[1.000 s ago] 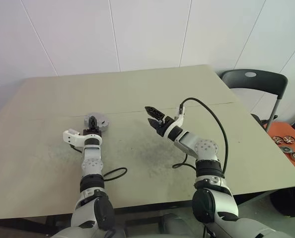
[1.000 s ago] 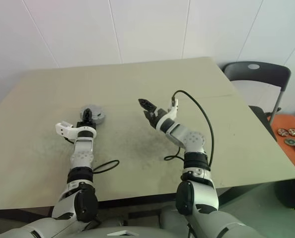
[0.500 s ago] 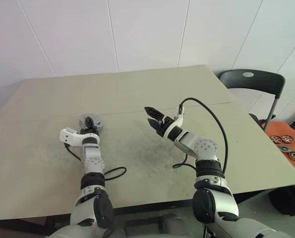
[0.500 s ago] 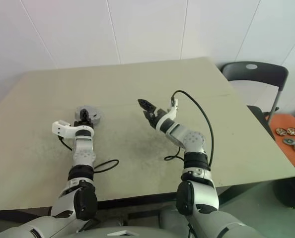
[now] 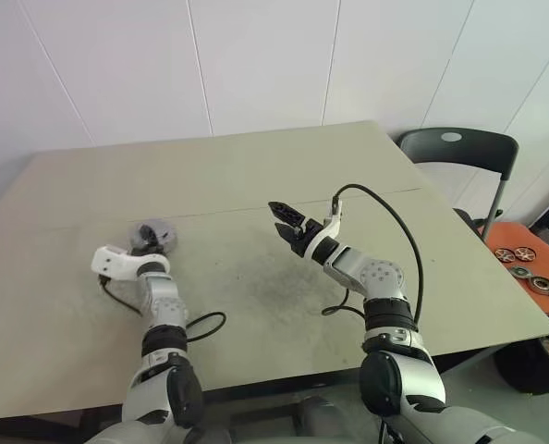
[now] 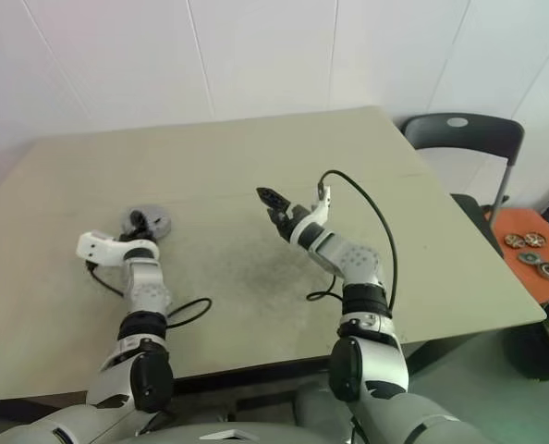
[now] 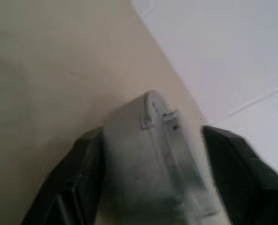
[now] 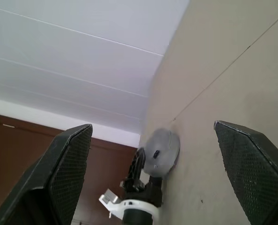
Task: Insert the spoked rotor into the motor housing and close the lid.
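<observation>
One squat round grey metal assembly, the motor housing with its lid apparently on top, rests on the beige table. Its near edge is hidden behind the left gripper, and the join between housing and lid cannot be made out. The rotor cannot be picked out. In the left wrist view the housing sits blurred between the two black fingers; contact cannot be judged, so whether the jaws clamp or merely flank it cannot be told. Right of the housing, well apart, the right gripper hovers above the table, roughly level, jaws spread wide and empty. Several small wheel-like parts lie on an orange surface far right of the housing, beyond one dark folding chair.
</observation>
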`<state>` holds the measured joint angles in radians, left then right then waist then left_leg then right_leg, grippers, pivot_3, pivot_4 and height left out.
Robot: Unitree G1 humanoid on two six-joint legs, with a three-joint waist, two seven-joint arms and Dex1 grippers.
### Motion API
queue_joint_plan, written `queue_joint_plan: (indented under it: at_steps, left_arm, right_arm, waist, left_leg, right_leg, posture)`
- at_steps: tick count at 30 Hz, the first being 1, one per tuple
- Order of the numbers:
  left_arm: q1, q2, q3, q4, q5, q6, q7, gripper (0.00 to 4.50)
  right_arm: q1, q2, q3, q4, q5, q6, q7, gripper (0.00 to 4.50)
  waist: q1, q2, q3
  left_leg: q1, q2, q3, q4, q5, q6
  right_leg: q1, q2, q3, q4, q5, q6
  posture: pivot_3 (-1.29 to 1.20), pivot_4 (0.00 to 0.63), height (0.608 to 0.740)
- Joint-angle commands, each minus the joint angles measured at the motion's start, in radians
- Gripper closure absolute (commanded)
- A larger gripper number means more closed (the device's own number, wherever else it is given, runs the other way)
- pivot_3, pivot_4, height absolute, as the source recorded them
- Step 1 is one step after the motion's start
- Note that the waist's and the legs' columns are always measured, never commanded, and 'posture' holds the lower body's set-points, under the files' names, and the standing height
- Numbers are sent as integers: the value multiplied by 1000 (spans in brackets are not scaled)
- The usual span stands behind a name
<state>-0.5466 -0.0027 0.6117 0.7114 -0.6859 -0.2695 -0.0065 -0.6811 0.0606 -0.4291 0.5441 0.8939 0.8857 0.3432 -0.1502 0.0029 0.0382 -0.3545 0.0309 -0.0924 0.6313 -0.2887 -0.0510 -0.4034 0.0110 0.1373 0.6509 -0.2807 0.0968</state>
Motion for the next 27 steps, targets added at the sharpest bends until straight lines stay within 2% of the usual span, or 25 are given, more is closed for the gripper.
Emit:
queue_joint_plan:
  at_steps: [1,2,9,19,21,27]
  left_arm:
    - [4,24,17,10,33,-39,53,169]
    - [2,25,18,18,38,-42,66,12]
    - [3,39,11,44,93,-82,140,12]
    - [16,94,-52,48,292,-98,375,12]
    - [22,99,-73,19,317,-102,362,12]
    - [69,87,-157,-126,276,-104,80,12]
  right_arm:
    - [-33,2,13,-3,-1,-11,23,155]
    - [-34,2,14,0,-3,-13,25,155]
    - [-35,-3,19,9,-14,-19,35,155]
    - [-33,-9,35,17,-35,-28,52,155]
    - [-30,-8,41,10,-41,-33,58,155]
    - [-8,-7,80,-34,-104,-120,82,155]
  waist:
    - [-2,0,0]
    - [-3,0,0]
    - [-6,0,0]
    - [-1,0,0]
    - [0,0,0]
    - [27,0,0]
  left_leg:
    - [0,0,0,0,0,0]
    - [0,0,0,0,0,0]
    - [1,0,0,0,0,0]
    - [1,0,0,-1,0,0]
    - [0,0,0,0,0,0]
    - [-1,0,0,-1,0,-1]
  right_leg:
    - [0,0,0,0,0,0]
    - [0,0,0,0,0,0]
    - [0,0,0,0,0,0]
    - [0,0,0,0,0,0]
    - [0,0,0,0,0,0]
    - [-1,0,0,-1,0,0]
  posture:
    - [0,0,740]
    - [0,0,740]
    - [0,0,740]
    - [0,0,740]
    - [0,0,740]
    - [0,0,740]
